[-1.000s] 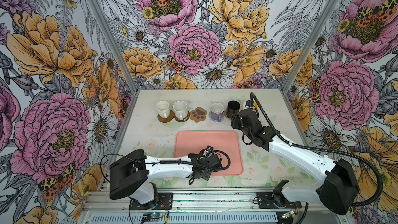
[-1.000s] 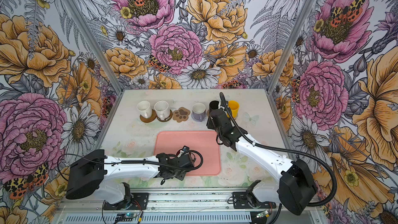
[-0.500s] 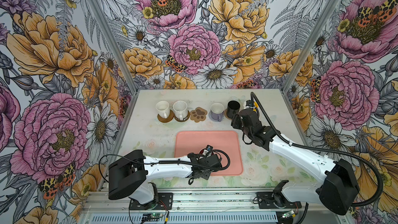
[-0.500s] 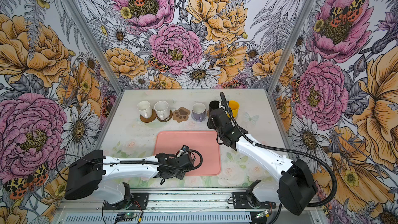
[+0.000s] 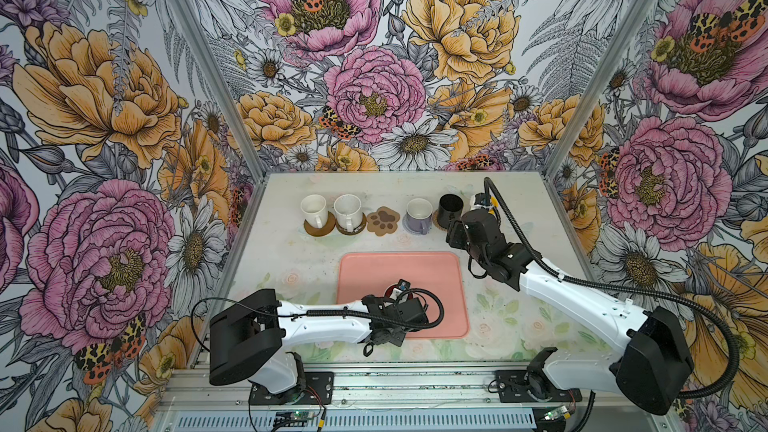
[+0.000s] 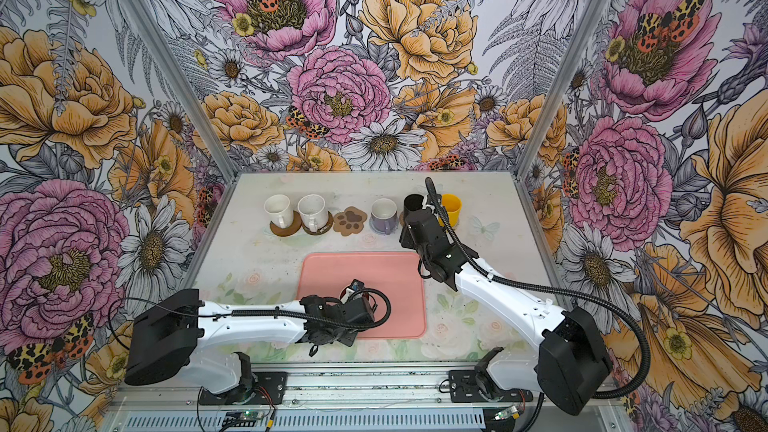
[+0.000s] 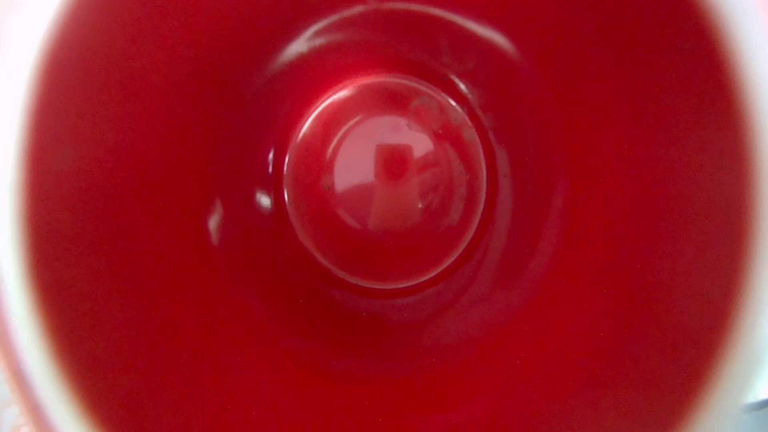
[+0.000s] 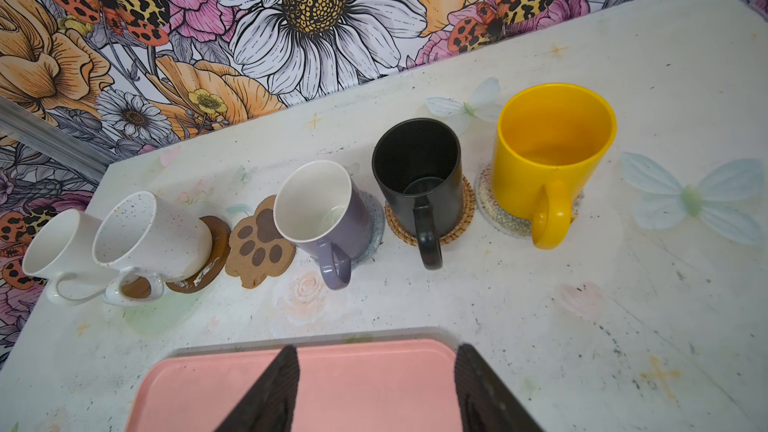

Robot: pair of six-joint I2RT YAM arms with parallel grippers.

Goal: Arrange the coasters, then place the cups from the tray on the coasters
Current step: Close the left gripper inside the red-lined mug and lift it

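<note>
One red cup (image 7: 384,184) on the tray (image 5: 436,276) needs the bare paw coaster (image 5: 383,221); left gripper (image 5: 395,293) above it, cannot tell; right gripper (image 8: 376,384) open.

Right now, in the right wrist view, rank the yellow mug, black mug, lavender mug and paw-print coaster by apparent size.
Largest: yellow mug.
Next: black mug, then lavender mug.
Smallest: paw-print coaster.

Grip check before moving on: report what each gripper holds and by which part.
The right gripper holds nothing; its jaws stand open. The left gripper sits over the red-lined mug on the tray, but whether it grips cannot be told.
</note>
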